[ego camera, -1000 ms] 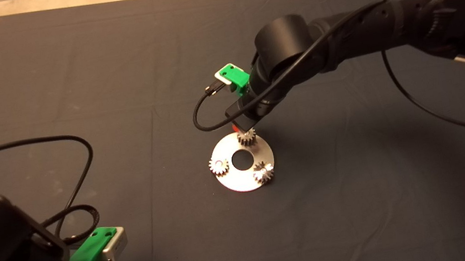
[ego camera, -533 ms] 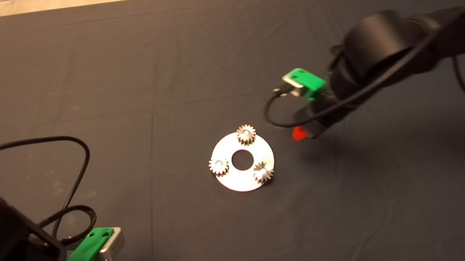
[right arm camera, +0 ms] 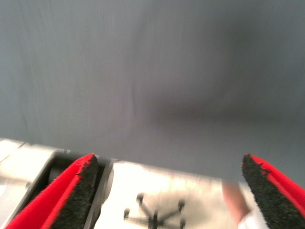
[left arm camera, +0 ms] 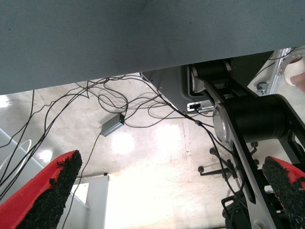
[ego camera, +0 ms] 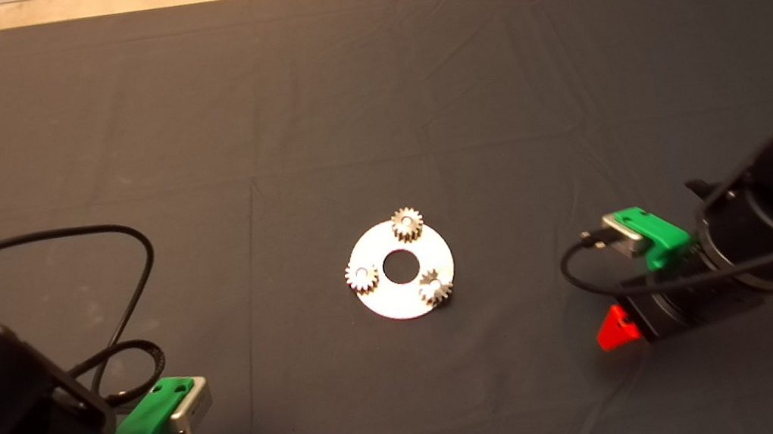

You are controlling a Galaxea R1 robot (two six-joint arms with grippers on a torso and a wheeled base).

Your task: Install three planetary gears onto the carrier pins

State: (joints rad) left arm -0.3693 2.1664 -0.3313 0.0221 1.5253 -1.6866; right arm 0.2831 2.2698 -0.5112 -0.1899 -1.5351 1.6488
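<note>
Silver disc (ego camera: 405, 293) lies mid-tabletop (ego camera: 366, 82), with three small gears (ego camera: 407, 225) seated on its pins. Right hand (right arm camera: 176, 191), fingers spread and empty, hangs well right of it; left hand (left arm camera: 167, 191) waits near-left, spread.

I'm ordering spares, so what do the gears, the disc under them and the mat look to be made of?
The planetary gears look like steel: grey, with glinting teeth. The disc seems polished or brushed metal, bright silver and reflective; the alloy cannot be told. The mat looks like dark grey woven fabric, matte, with soft creases.
</note>
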